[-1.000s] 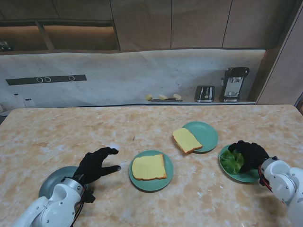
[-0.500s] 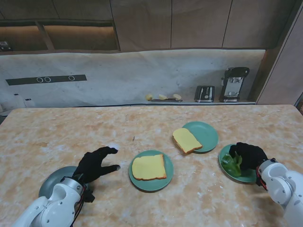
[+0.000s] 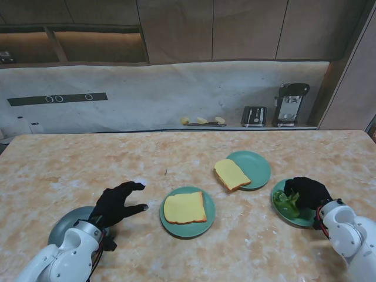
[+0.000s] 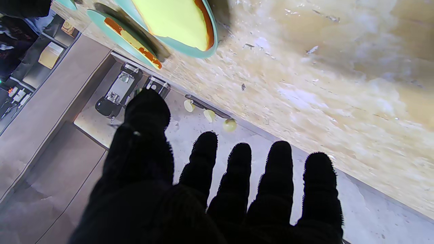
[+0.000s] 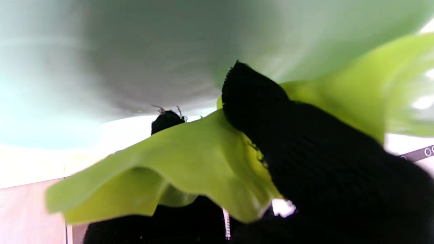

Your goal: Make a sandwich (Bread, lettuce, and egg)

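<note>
My right hand (image 3: 309,192) has closed over the last second and now grips the lettuce (image 3: 286,201) — the wrist view shows the leaf pinched between fingers (image 5: 257,101), just off its plate (image 3: 296,218). Left hand (image 3: 117,202) hasn't moved, fingers spread, holding nothing, left of the bread (image 3: 185,207). Pick looks good — next carry it left onto the bread.

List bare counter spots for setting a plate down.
Free: the wide far-left counter beyond the left hand, and the far strip behind the bread plates. Crowded: the near row, centre bread plate, rear plate, lettuce plate.
</note>
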Motion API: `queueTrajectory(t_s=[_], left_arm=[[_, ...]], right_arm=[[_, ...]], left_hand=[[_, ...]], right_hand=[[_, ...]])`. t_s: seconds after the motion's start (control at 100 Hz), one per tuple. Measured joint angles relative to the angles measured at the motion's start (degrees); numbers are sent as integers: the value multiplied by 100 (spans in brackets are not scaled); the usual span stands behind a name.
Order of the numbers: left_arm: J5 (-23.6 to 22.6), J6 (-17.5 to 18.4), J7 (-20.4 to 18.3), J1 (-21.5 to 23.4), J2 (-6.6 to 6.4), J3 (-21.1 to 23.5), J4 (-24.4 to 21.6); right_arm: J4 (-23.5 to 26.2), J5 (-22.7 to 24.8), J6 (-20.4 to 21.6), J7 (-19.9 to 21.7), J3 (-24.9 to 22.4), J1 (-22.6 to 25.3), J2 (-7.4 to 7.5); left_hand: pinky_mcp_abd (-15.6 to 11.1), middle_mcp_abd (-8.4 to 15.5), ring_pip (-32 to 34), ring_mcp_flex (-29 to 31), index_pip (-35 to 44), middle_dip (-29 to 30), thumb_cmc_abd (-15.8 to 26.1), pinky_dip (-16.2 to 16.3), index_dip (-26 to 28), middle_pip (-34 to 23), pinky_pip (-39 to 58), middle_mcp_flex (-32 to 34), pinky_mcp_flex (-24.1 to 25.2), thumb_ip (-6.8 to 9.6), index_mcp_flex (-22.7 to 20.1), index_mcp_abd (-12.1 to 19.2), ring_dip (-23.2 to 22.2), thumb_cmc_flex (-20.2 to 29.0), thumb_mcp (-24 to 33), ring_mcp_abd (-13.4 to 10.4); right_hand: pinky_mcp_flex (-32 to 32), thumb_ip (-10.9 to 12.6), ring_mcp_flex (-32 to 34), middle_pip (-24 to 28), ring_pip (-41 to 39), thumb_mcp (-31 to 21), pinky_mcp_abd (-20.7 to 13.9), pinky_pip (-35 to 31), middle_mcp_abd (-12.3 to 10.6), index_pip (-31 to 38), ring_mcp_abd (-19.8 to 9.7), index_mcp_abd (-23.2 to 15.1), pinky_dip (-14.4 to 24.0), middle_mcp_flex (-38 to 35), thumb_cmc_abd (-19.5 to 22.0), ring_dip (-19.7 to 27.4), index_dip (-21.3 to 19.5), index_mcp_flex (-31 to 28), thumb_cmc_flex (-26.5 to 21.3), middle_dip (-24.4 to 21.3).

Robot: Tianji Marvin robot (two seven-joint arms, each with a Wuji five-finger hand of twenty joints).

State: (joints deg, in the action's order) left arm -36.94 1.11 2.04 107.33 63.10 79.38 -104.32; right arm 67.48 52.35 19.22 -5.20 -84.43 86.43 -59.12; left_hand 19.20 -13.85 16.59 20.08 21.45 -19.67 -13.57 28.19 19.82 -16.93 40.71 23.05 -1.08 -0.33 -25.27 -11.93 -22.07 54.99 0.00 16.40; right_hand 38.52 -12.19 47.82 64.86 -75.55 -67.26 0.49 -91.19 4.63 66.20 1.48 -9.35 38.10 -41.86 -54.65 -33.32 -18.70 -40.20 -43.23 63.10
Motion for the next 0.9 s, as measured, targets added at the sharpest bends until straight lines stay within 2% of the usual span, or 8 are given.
queueTrajectory(t_s=[0.24,0.41,0.58,0.67,0.9], left_arm=[[-5,10,50,3,7,12,1],[-14,6,95,8,12,15,2],[-28,4,142,30,23,41,2],[-39,5,143,54,28,78,0],[-75,9,172,126,32,164,-18]], right_arm=[[299,-153,79,-69,-163,131,-56],[740,-530,182,144,-86,152,-62],[966,-878,161,181,496,-21,-58],[1036,-1214,-68,168,926,-170,-83],[1250,-1636,-594,174,1860,-511,-217]], left_hand=[[0,0,0,0,0,0,0,0,0,0,0,0,0,0,0,0,0,1,0,0],[0,0,0,0,0,0,0,0,0,0,0,0,0,0,0,0,0,2,0,0],[1,0,0,0,0,0,0,0,0,0,0,0,0,0,0,0,0,62,0,0],[0,0,0,0,0,0,0,0,0,0,0,0,0,0,0,0,0,62,0,0],[1,0,0,0,0,0,0,0,0,0,0,0,0,0,0,0,0,62,0,0]], right_hand=[[112,-1,83,21,-50,-40,83,-71,171,0,63,149,85,0,0,1,0,-65,-66,0],[152,-2,89,58,-60,-69,97,-78,209,1,77,160,105,0,0,1,0,-70,-67,0],[203,-2,140,63,-60,-74,106,-87,222,4,79,165,149,-34,0,1,0,-129,-70,0],[211,-3,149,65,-60,-76,108,-89,231,5,80,167,150,-71,0,1,0,-131,-71,0],[219,-3,154,66,-60,-118,135,-96,242,5,103,194,159,-114,0,1,0,-194,-71,0]])
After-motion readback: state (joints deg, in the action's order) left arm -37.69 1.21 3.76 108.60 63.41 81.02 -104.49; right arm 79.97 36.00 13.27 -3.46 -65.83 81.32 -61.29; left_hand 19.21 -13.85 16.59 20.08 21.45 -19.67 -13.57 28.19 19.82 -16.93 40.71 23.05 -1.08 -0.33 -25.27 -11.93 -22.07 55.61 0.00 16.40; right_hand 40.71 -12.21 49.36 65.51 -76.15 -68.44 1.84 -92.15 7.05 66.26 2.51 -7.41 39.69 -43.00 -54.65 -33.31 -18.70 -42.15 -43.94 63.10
